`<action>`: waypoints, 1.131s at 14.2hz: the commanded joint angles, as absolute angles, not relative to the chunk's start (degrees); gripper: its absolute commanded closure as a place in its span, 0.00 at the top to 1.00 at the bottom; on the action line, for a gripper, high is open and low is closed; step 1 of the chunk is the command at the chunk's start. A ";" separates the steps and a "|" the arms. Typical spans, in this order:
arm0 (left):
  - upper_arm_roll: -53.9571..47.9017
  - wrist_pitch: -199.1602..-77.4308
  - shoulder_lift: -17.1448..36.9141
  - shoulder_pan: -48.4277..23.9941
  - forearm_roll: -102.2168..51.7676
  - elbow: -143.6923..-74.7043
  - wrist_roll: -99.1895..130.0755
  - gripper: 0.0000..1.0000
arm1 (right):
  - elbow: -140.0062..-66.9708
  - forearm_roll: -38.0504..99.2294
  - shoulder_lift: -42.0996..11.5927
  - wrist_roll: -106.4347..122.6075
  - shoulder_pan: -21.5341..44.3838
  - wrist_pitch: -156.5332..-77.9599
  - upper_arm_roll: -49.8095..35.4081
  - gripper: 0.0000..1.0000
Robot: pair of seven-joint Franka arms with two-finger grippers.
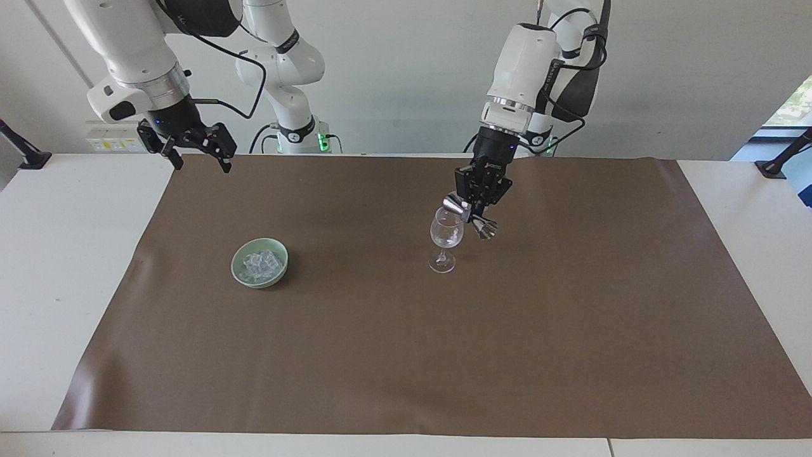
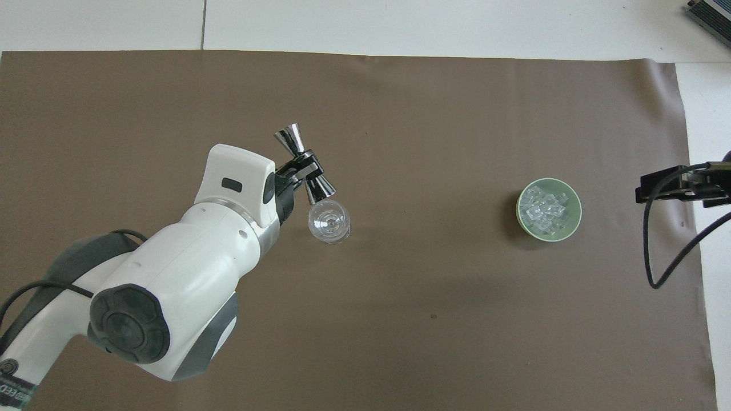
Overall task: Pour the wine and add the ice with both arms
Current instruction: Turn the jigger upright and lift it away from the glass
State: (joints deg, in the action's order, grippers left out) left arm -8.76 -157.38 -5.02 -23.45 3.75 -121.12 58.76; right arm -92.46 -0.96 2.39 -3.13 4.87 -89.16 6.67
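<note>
My left gripper (image 1: pixel 472 212) is shut on the waist of a silver double-cone jigger (image 1: pixel 468 216) (image 2: pixel 302 168). The jigger is tilted, its lower mouth over the rim of the clear stemmed glass (image 1: pixel 446 236) (image 2: pixel 328 221). The glass stands upright on the brown mat and looks clear. The wine is out of view. The ice (image 1: pixel 260 265) (image 2: pixel 545 206) lies in a pale green bowl (image 1: pixel 260 283) (image 2: pixel 575 220) toward the right arm's end. My right gripper (image 1: pixel 200 158) (image 2: pixel 679 188) waits open in the air over the mat's edge, holding nothing.
A brown mat (image 1: pixel 571 317) covers most of the white table (image 1: pixel 63 254). The left arm's white wrist and elbow (image 2: pixel 171 285) hide part of the mat in the overhead view. A black cable (image 2: pixel 674 257) hangs from the right arm.
</note>
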 commanded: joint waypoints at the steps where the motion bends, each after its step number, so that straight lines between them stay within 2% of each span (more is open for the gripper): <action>1: -7.91 -157.41 -4.13 -24.17 5.19 -120.32 59.94 0.00 | -93.52 0.53 3.34 -2.20 4.13 -89.82 6.50 1.00; 9: -7.03 -147.66 -3.17 -23.03 -3.41 -115.58 59.41 0.00 | -93.52 0.53 3.34 -2.20 4.13 -89.82 6.50 1.00; 16: -6.94 -133.25 0.44 -15.40 -18.17 -108.28 58.89 0.00 | -93.52 0.53 3.34 -2.20 4.13 -89.82 6.50 1.00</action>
State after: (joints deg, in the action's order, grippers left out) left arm -6.62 -137.01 -1.37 -17.66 -14.64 -111.69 59.16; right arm -92.46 -0.96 2.39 -3.13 4.87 -89.16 6.67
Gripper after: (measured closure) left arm 0.780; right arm 0.000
